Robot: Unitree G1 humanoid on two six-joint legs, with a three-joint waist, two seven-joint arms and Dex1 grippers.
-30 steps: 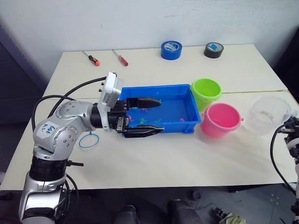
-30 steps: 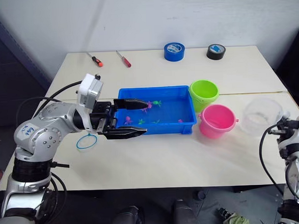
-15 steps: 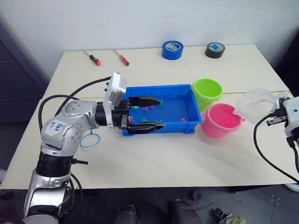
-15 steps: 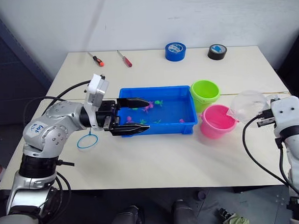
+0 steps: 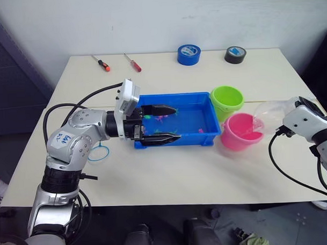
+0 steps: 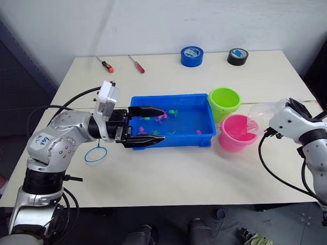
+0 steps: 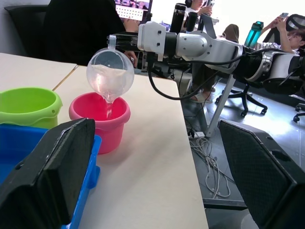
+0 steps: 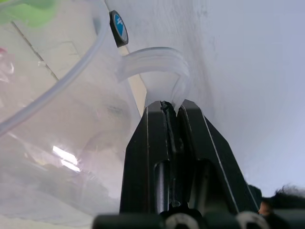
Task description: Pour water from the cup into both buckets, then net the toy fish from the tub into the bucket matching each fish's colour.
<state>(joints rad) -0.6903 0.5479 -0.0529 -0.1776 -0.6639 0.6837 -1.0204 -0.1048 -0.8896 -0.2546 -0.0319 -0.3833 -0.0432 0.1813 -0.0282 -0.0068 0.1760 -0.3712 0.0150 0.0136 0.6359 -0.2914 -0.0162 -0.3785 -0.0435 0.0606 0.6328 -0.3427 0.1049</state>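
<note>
The clear cup (image 5: 268, 115) hangs tilted over the pink bucket (image 5: 239, 132), and a thin stream of water (image 7: 109, 107) runs from it into the bucket. My right gripper (image 8: 164, 108) is shut on the cup's handle. The lime green bucket (image 5: 226, 99) stands just behind the pink one, next to the blue tub (image 5: 198, 121). Several small pink and green toy fish (image 6: 164, 117) lie in the tub. My left gripper (image 5: 177, 123) is open, its fingers spread over the tub's left part. The blue-rimmed net (image 5: 98, 153) lies on the table left of the tub, under my left arm.
Two screwdrivers (image 5: 101, 64) (image 5: 132, 63) lie at the back left of the table. A blue tape roll (image 5: 188, 54) and a black tape roll (image 5: 235, 54) sit at the back. People sit at desks beyond the table's right end in the left wrist view.
My right arm has lifted the cup, carried it left and tipped it over the pink bucket, and water now runs out. The left gripper has shifted slightly right over the tub.
</note>
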